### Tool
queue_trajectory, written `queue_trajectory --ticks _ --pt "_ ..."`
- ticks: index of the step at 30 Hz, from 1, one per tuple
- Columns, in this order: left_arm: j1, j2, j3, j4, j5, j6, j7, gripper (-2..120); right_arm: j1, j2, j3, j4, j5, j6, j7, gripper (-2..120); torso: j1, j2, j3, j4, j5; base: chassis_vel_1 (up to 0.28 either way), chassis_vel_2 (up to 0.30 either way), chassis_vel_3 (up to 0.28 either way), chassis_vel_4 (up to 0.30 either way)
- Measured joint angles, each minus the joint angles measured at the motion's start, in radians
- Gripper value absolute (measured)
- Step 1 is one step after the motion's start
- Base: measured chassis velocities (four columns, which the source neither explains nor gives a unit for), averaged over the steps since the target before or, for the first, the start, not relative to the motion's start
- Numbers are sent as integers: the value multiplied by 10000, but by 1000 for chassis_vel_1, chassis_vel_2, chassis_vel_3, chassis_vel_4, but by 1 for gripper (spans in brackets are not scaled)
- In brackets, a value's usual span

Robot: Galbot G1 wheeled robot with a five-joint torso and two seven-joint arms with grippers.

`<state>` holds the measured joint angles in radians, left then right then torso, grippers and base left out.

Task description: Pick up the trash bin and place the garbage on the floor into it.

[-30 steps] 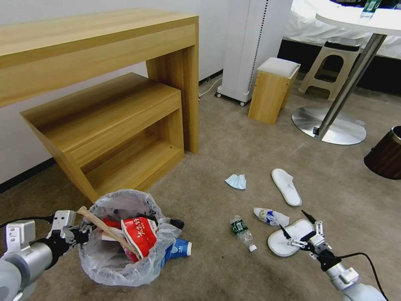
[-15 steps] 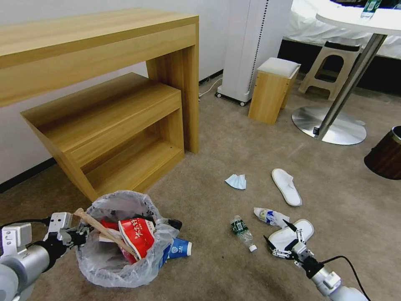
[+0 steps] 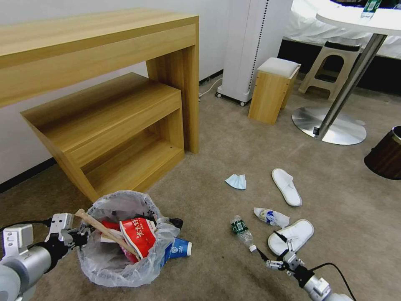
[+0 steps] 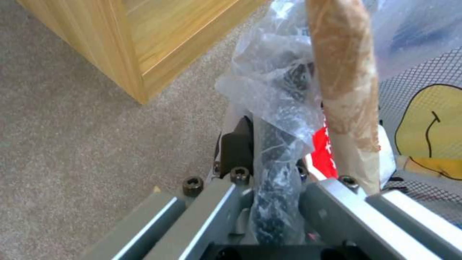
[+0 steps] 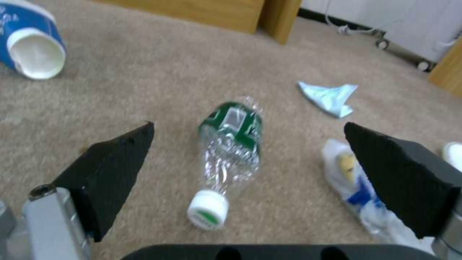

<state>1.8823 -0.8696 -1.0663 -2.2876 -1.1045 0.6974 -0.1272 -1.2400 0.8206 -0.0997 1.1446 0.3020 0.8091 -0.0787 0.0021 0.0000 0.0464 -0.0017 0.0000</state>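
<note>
While my two arms work low over the beige short-pile carpet (image 3: 217, 142), the scene reads like this:

Trash bin: my trash bin (image 3: 121, 246) is round, lined with a crinkly clear bag, and stuffed with a red wrapper (image 3: 140, 236) and a long wooden stick (image 3: 104, 230); a blue-white paper cup (image 3: 180, 247) lies against its side.

Left gripper: my left gripper (image 3: 81, 238) is clamped on the bin's bagged rim, plastic bunched between the fingers (image 4: 231, 195).

Bottle: small, clear, crumpled, with a green label and white cap, the bottle (image 5: 230, 151) lies flat on the carpet.

Right gripper: my right gripper (image 3: 273, 253) spreads wide, its black wedge pads (image 5: 115, 169) flanking the bottle without touching it; the cap points toward me.

Nearby litter: a crumpled white-and-blue wrapper (image 3: 271, 216), a light-blue mask (image 3: 236, 181) and two white slippers (image 3: 286, 186).

Change: a second ago my right gripper hovered over the nearer slipper (image 3: 292, 236); it has swung left and lower toward the bottle's cap. The bin has barely shifted.
</note>
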Motion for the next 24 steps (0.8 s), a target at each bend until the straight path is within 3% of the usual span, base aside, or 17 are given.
queue_trajectory --ticks 24 --pt "47 -54 -110 -106 -76 -13 -22 0 1743 579 -2088 -2269 1324 -92 15 100 -1 -1 0 0 2 0 0 0 0"
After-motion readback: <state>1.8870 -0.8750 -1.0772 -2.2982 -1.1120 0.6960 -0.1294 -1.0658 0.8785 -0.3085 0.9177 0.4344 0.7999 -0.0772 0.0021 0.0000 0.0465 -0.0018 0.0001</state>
